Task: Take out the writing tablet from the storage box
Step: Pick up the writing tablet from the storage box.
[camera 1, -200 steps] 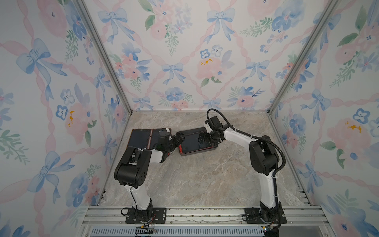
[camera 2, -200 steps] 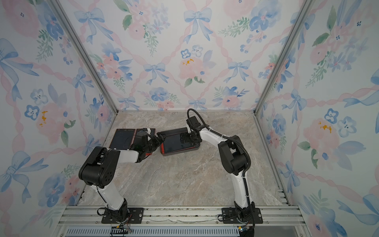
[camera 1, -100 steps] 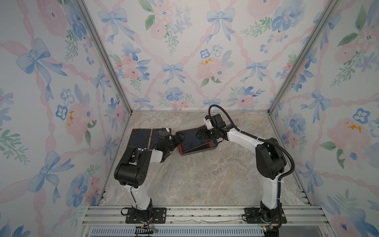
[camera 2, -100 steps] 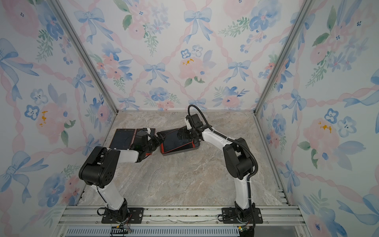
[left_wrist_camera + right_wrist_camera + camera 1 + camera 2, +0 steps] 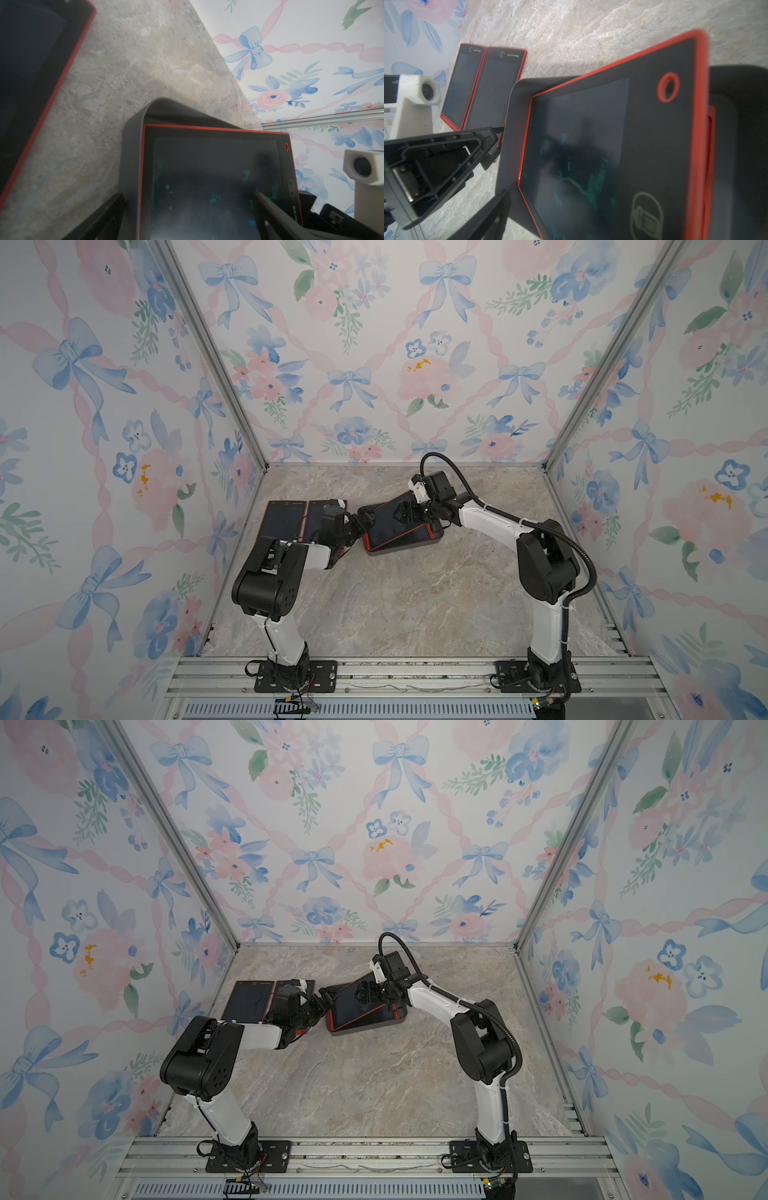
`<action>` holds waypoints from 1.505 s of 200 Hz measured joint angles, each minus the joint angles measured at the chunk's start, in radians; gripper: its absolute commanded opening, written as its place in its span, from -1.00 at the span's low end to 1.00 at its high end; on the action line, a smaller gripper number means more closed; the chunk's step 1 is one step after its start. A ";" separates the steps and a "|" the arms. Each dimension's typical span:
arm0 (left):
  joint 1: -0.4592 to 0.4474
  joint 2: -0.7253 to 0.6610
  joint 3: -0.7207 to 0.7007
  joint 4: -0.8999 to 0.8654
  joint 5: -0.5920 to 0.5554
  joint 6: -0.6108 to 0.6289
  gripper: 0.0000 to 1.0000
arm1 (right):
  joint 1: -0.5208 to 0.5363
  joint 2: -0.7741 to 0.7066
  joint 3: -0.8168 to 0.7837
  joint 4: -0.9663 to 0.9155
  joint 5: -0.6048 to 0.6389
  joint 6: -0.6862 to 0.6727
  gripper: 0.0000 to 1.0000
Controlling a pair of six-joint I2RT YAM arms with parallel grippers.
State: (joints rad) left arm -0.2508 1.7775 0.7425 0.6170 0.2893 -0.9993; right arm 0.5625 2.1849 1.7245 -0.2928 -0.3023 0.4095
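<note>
The left gripper point(image 5: 361, 521) stands wide open at the end of the box point(image 5: 399, 551), inside which the tablet point(image 5: 384, 526) leans, far end raised at the right gripper point(image 5: 402, 512), whose state I cannot tell; stiff, light, slick, it seems best pinched at its red rim.

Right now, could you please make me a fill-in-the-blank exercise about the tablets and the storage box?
1. Outside the storage box, ___ loose tablets lie side by side on the table.
2. The top tablet in the box lies not flat but ___.
3. A second tablet lies ___ it.
Missing words: two; tilted; under.
</note>
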 measured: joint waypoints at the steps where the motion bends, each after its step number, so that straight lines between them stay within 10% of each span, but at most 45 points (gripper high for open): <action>1: 0.000 0.000 0.000 0.000 0.000 0.000 0.95 | 0.000 0.000 0.002 -0.002 -0.001 0.000 0.75; 58: 0.000 0.000 0.000 0.002 0.001 0.000 0.95 | -0.053 0.008 0.122 -0.102 -0.055 -0.042 0.69; 301: 0.023 -0.013 -0.011 0.004 0.016 0.000 0.95 | -0.064 0.099 0.238 -0.227 -0.144 -0.051 -0.72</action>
State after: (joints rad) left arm -0.2279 1.7641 0.7311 0.6209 0.3050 -0.9997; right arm 0.4988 2.2841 1.9629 -0.5194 -0.4461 0.3588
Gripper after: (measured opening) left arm 0.977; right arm 0.160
